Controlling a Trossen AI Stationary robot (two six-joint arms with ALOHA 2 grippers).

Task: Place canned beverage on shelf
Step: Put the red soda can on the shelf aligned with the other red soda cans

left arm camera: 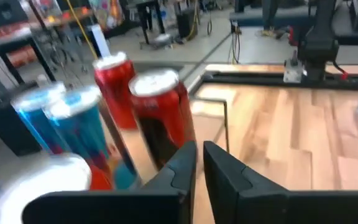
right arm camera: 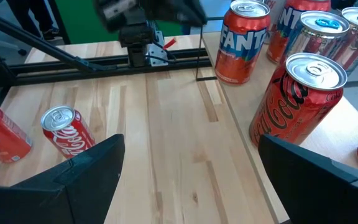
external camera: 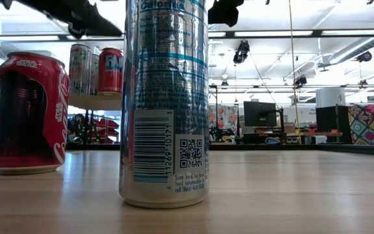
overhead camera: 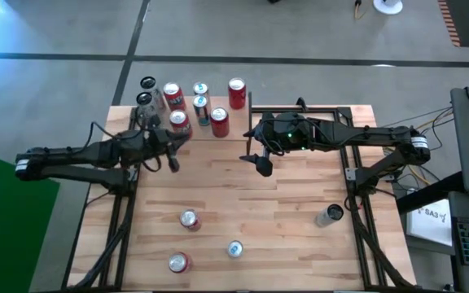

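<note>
Cans: several already stand on the shelf (overhead camera: 190,130) at 11 o'clock on the table (overhead camera: 300,220), including a red cola can (overhead camera: 219,122) at the shelf's near right corner and an orange Fanta can (right arm camera: 241,40) behind it. Left gripper (overhead camera: 172,163) has its fingers (left arm camera: 182,168) pressed together on nothing, sitting just off the shelf's front edge, pointing past the cola can. Looks like the gap between placements: nothing in hand, a fresh can not yet fetched.

Right gripper (overhead camera: 263,167) has fingers (right arm camera: 98,165) spread wide, empty, hovering near table centre, just to the right of the shelf, cola can near one finger.

Left to load: red can (overhead camera: 189,219) at 7 o'clock, red can (overhead camera: 178,262) and blue-topped can (overhead camera: 234,249) at 6 o'clock, silver can (overhead camera: 330,215) at 4 o'clock, standing upright, well apart from the rest.

Next move, my read: reopen the left fingers, swing towards 7 o'clock, straddle the nearest red can upright, then lift clear of the shelf board before setting down. Shelf is crowded; free spot needs care to avoid knocking neighbours.
</note>
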